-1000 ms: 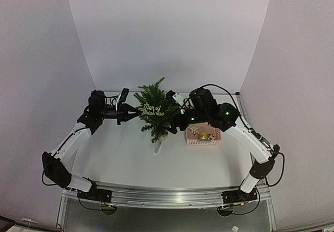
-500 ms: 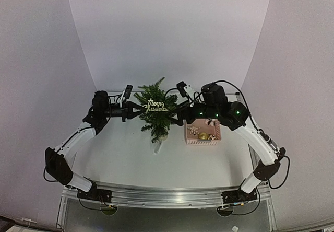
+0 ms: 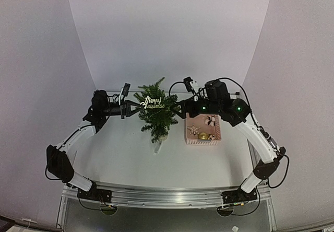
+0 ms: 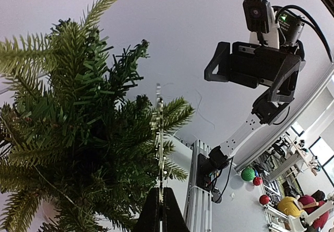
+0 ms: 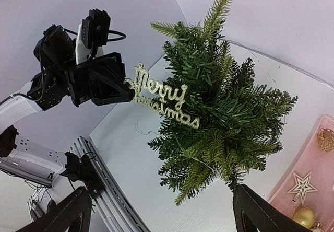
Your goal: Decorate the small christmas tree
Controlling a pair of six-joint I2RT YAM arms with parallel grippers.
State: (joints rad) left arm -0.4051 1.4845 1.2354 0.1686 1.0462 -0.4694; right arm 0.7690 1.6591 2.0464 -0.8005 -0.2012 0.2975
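The small christmas tree (image 3: 156, 118) stands mid-table on a pale pot. A gold glitter "Merry Christmas" sign (image 3: 155, 104) hangs across its upper branches. My left gripper (image 3: 136, 107) is shut on the sign's left end. In the left wrist view the sign (image 4: 159, 132) shows edge-on, rising from my shut gripper (image 4: 160, 213) beside the tree (image 4: 68, 132). In the right wrist view the sign (image 5: 162, 99) lies against the tree (image 5: 224, 117). My right gripper (image 3: 180, 106) is wide open and empty, just right of the tree; it also shows in the right wrist view (image 5: 162, 216).
A pink basket (image 3: 202, 139) right of the tree holds a star, a gold ball and other ornaments; it shows in the right wrist view (image 5: 319, 161). A thin string (image 5: 138, 132) lies on the table under the sign. The metal rail (image 3: 167, 195) runs along the near edge.
My right gripper has drawn back up and to the right, away from the tree's lower branches. My left gripper has carried the sign slightly higher on the tree.
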